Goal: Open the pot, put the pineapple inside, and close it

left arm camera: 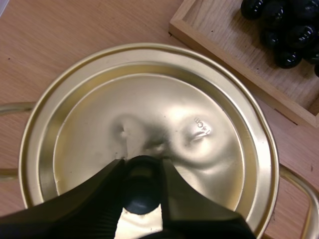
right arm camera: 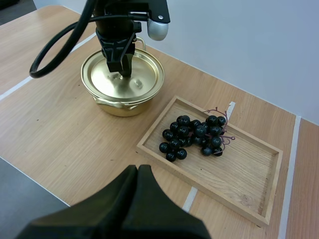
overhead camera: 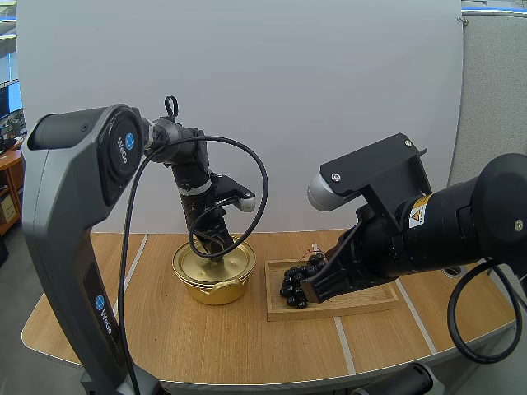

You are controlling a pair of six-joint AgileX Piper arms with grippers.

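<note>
A gold pot (overhead camera: 212, 284) stands on the table with its lid (left arm camera: 149, 114) seated on it. My left gripper (left arm camera: 142, 196) reaches down onto the lid, and its fingers (left arm camera: 107, 191) pinch the black knob (left arm camera: 142, 191) from both sides. The right wrist view has that gripper (right arm camera: 122, 67) over the lid's (right arm camera: 147, 79) centre. A bunch of dark grapes (overhead camera: 298, 278) lies at the near-left end of a wooden tray (overhead camera: 362, 300), right of the pot. My right gripper (right arm camera: 138, 172) is shut on nothing and hovers above the table, just in front of the tray (right arm camera: 239, 184).
The tray's corner (left arm camera: 224, 45) lies close to the pot's right side. Pale strips (right arm camera: 289, 164) run across the wooden tabletop (overhead camera: 247, 337). A white wall stands behind the table.
</note>
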